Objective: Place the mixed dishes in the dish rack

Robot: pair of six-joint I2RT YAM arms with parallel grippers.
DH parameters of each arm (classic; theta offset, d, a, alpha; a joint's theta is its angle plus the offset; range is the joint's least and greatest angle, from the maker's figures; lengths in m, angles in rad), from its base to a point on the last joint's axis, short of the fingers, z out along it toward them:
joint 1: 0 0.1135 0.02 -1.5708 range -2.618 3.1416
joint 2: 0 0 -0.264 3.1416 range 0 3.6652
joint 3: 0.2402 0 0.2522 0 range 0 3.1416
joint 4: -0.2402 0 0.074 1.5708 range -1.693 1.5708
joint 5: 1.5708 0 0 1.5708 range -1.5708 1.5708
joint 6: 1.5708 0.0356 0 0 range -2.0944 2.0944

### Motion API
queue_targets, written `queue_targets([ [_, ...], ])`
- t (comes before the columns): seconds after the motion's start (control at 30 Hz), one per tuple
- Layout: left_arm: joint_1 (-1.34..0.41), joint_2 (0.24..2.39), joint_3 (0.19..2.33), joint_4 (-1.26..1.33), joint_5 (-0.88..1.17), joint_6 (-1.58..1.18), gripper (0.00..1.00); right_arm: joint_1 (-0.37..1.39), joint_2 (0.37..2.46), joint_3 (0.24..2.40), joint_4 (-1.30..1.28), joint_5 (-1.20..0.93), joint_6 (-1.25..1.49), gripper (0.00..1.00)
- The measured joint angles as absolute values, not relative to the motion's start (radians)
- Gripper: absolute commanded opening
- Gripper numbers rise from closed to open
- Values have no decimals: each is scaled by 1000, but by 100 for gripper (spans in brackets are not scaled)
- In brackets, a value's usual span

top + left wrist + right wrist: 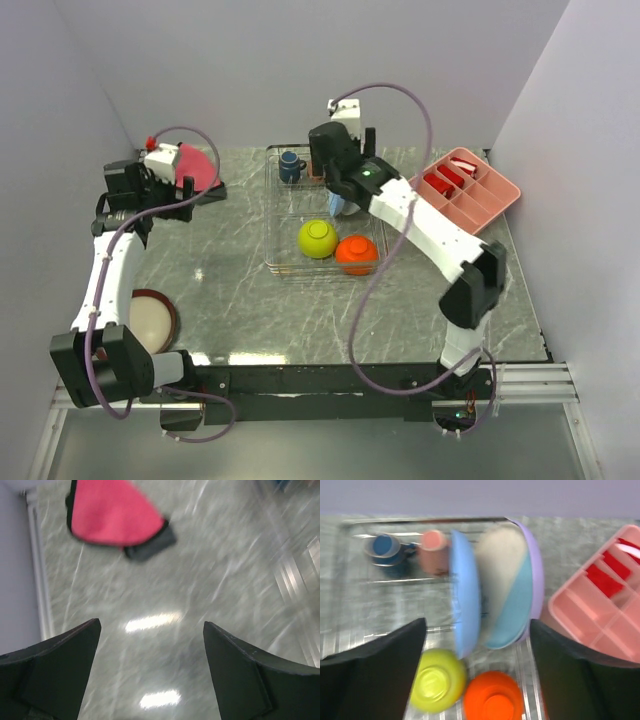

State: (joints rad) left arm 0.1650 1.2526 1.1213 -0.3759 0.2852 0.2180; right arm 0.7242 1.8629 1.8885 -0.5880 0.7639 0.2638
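Shallow rectangular dish rack (272, 215) of thin silvery wire sat mid-table toward the far side. Its far-left corner held the dark blue mug (291, 165), upright, with the small pink cup (434, 550) just beside it on the right. Next along, the light-blue plate (465, 600) stood on edge and the lavender plate (534, 575) stood on edge to its right; a pale cream and light-blue surface showed between them, too blurred to tell what it was. In the rack's near part, the round yellow-green bowl (317, 238) and the round orange bowl (356, 254) lay bottom-up, side by side and close together. The red-rimmed cream plate (150, 318) lay flat outside the rack at the near left of the grey marbled table (240, 290), partly hidden by the left arm. The right gripper (477, 624) hung over the standing plates with its jaws spread wide and nothing between them, released. The left gripper (151, 625) hung at the far left over bare tabletop, its jaws also wide apart and empty, near the red-pink folded cloth (112, 512). A pink plastic tray (497, 192) with compartments sat at the far right, apart from the rack, with red items in some cells.
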Motion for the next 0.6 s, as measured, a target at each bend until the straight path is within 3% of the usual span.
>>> queue_targets([
  [0.3,329,1285,1099,-730,212,588,74,709,1618,1732,-572,308,212,100],
  [0.4,410,1311,1098,-837,185,692,60,683,1618,1713,-591,98,197,100],
  [0.43,430,1319,1092,-862,179,718,43,673,1618,1705,-600,49,196,100],
  [0.5,474,1319,1054,-889,171,770,31,657,1619,1691,-613,-11,197,100],
  [0.53,493,1311,1021,-905,162,797,17,649,1619,1684,-618,-34,197,100],
  [0.6,519,1285,941,-917,147,839,5,639,1620,1682,-625,-60,197,100],
])
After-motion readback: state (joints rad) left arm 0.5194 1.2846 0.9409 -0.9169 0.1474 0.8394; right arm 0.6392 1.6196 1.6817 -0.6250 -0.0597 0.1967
